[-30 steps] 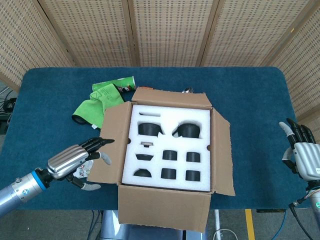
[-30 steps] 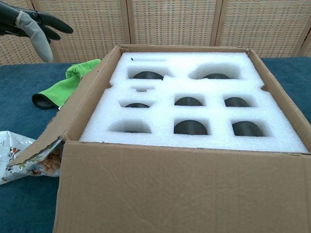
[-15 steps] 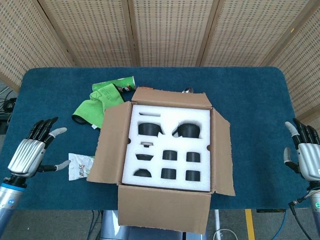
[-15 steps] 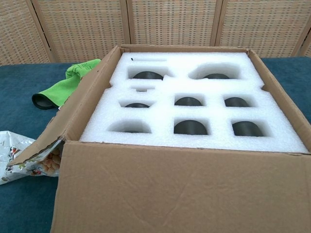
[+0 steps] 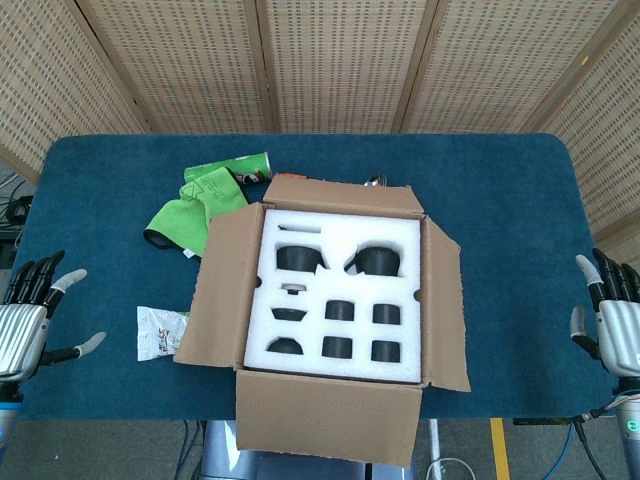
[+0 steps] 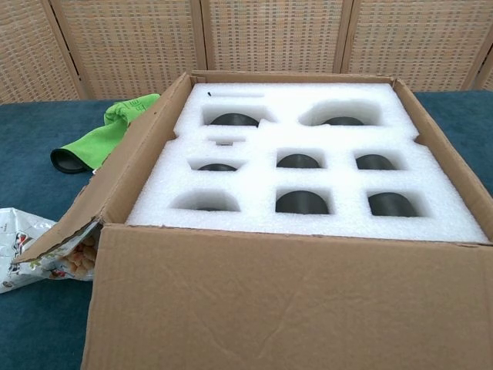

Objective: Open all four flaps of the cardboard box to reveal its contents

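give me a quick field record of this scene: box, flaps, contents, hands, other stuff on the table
box: cardboard box at the table's near edge, top open
flaps: all four folded outward
contents: white foam insert with cutouts holding dark rounded items; what they are cannot be told
left hand: at the table's left edge, fingers apart, holding nothing
right hand: at the right edge, fingers apart, holding nothing
other: green cloth and green can behind the box's left side; snack bag partly under the left flap
table: blue cover
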You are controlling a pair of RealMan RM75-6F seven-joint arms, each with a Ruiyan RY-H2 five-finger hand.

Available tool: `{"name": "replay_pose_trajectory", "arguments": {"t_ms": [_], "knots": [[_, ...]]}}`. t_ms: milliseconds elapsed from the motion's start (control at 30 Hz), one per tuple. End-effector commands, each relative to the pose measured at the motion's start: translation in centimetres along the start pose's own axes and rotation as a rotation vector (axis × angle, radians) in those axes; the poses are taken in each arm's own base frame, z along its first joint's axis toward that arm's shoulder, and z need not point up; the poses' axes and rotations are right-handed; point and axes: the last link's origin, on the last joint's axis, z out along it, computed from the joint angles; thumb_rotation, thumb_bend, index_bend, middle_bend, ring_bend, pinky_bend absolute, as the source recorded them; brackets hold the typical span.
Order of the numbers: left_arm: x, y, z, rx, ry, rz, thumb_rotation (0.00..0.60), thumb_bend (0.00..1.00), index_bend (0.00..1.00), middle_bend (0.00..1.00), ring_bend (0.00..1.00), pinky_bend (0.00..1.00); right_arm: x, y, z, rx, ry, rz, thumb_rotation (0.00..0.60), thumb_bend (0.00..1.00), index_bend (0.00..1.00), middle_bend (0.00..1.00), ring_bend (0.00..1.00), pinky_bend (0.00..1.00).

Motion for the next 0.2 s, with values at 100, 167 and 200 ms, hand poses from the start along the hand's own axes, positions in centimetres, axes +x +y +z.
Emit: {"name": "replay_pose_trajectory", "arguments": {"t_ms": [100, 167, 200], "knots": [[-0.34, -0.57, -1.26, 0.021, -0.01, -0.001, 0.431, 0.18, 0.18, 0.0, 0.0, 0.0, -0.46, 0.15, -0.67, -0.003, -0.011, -0.012, 0.6, 0.67, 0.03, 0.0, 0.0, 0.0], [-0.38, -0.83, -1.57, 0.026, -0.015, 0.005, 0.431, 0.18, 0.18, 0.0, 0.0, 0.0, -0.68, 0.25, -0.94, -0.003, -0.016, -0.015, 0.6, 0.67, 0.03, 0.0, 0.0, 0.0], [-0.38, -0.9, -1.67, 0.027, -0.016, 0.006, 0.43, 0.18, 0.18, 0.0, 0.0, 0.0, -0.77, 0.3, -1.06, -0.004, -0.017, -0.014, 0.6, 0.67, 0.03, 0.0, 0.0, 0.0]]}}
